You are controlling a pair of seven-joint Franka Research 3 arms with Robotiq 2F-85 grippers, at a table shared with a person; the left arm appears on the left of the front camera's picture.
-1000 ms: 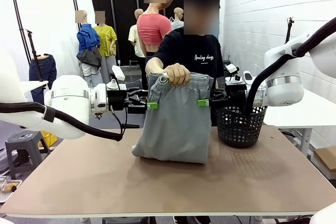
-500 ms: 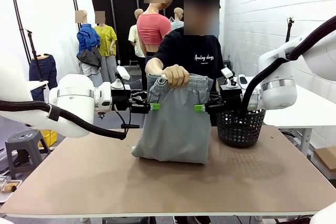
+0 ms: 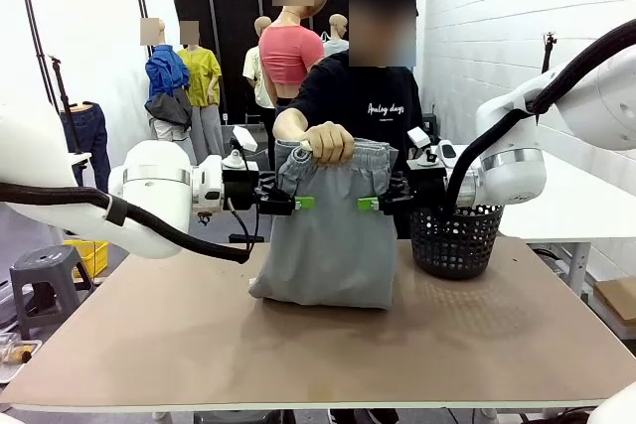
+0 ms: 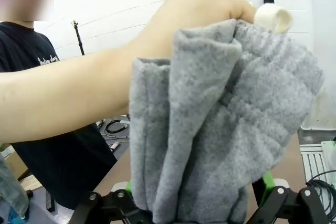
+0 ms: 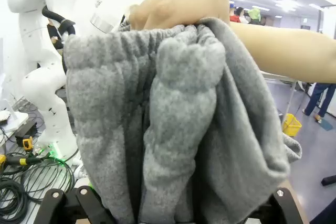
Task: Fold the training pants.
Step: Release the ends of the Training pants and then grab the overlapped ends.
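The training pants (image 3: 330, 240) are light grey. A person's hand (image 3: 327, 141) holds them up by the gathered waistband, and their lower end rests bunched on the table. My left gripper (image 3: 299, 203) is at the pants' left edge just under the waistband, and my right gripper (image 3: 374, 204) is at their right edge at the same height. In the left wrist view the pants (image 4: 220, 129) hang between the spread fingers of the left gripper (image 4: 195, 203). The right wrist view shows the pants (image 5: 173, 124) between the wide-apart fingers of the right gripper (image 5: 173, 208). Both grippers are open.
A black mesh basket (image 3: 454, 241) stands on the brown table (image 3: 298, 345) just right of the pants, under my right arm. The person stands at the far edge behind the pants. The table's near half is bare.
Both grippers have moved inward toward each other, staying at the pants' two side edges. The person's hand and the pants have stayed in place.
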